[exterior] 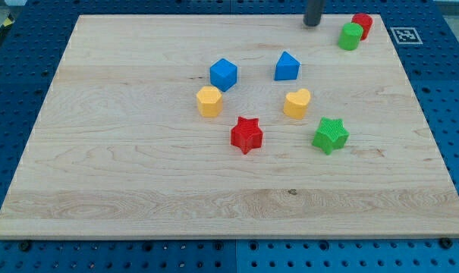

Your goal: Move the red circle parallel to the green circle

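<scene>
Red circle point(363, 23): showing as a short upright red cylinder, sitting at the view's top right corner of the wooden board point(123, 189), partly hidden behind the green circle point(350, 36) and touching it.

Counting eight blocks: two red, namely the circle and a red star point(246, 134); two green, namely the circle and a green star point(331, 135); two blue, namely a blue cube point(223, 73) and a blue triangular block point(287, 66); two yellow, namely a yellow hexagon-like block point(209, 100) and a yellow heart point(297, 102).

My tip point(312, 23): resting near the top edge, just left of the green circle, not touching. Carrying no jaws; a plain rod only.
</scene>
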Robot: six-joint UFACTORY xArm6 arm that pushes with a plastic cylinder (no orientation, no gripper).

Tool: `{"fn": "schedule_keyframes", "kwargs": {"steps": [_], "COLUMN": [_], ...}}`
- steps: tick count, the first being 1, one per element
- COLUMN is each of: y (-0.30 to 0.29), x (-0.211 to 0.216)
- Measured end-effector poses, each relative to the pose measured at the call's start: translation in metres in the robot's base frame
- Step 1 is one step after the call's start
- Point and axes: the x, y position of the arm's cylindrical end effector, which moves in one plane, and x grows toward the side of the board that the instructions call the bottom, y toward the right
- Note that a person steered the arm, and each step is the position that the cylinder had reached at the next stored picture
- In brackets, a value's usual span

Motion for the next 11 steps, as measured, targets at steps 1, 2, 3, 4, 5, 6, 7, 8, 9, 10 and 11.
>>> {"fn": "schedule_keyframes", "kwargs": {"steps": [1, 2, 3, 4, 5, 6, 7, 8, 9, 10, 11], "y": [0.03, 0.061, 0.089, 0.116, 0.115, 0.107, 0.097, 0.095, 0.091, 0.081, 0.072], "x": [-0.014, -0.021, 0.003, 0.03, 0.031, 0.007, 0.018, 0.045, 0.062, 0.087, 0.11]}}
